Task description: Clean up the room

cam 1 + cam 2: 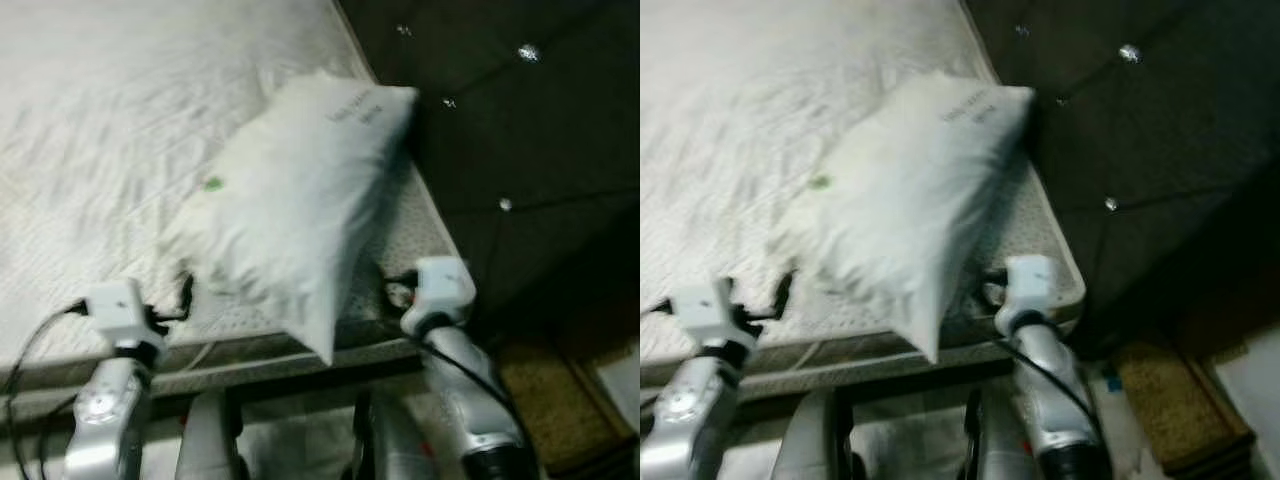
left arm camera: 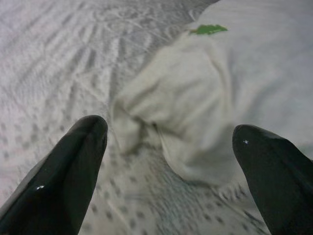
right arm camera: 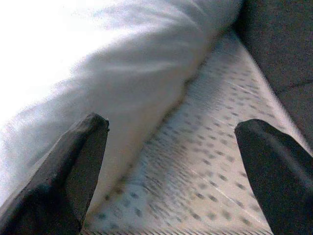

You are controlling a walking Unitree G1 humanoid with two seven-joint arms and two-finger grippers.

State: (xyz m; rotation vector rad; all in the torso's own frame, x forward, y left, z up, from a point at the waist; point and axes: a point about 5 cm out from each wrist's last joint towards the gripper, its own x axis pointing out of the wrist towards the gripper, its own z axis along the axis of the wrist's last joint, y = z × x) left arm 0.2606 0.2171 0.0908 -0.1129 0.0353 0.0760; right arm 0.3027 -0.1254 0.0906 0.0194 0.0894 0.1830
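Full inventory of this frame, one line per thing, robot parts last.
pillow: 1, white with dark print near its far end and a small green mark, lying slantwise on the mattress beside the headboard, near corner over the mattress edge.
mattress: 1, white, quilted, bare, stretching left of the pillow.
headboard: 1, dark, tufted with shiny buttons, along the mattress's right side.
mat: 1, tan, on the floor at lower right.
left gripper: 1, black fingers, open, over the mattress facing the pillow's near left corner.
right gripper: 1, black fingers, open, over the mattress strip between pillow and headboard.
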